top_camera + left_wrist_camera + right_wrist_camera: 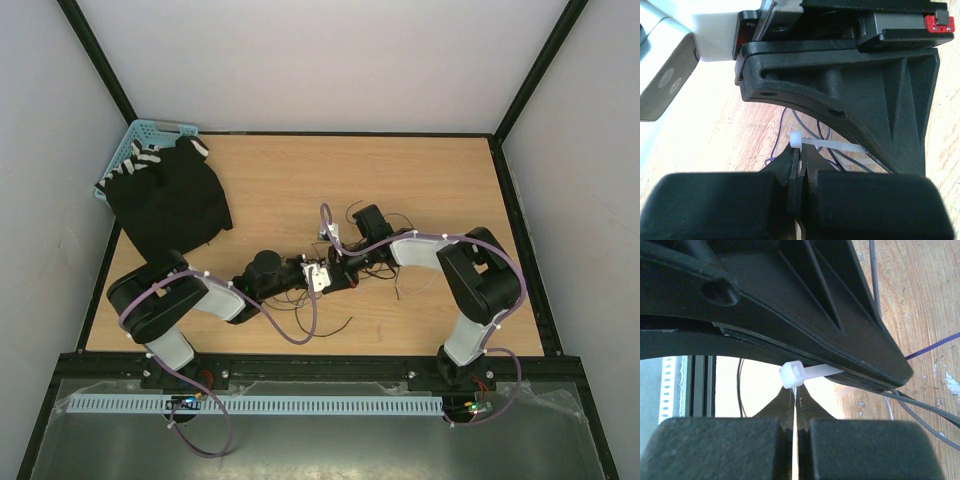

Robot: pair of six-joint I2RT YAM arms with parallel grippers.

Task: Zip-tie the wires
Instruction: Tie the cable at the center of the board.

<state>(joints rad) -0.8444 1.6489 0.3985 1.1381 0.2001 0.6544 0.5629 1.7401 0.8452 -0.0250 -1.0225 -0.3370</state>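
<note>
zip tie [792, 374] head sits just above right fingers [865, 450] clamping its tail.

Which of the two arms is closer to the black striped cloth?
The left arm: its elbow lies just in front of the black cloth, while the right arm folds far off on the other side.

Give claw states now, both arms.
Left claw: closed, apparently pinching the zip tie below its head.
Right claw: closed on the zip tie's tail.
</note>
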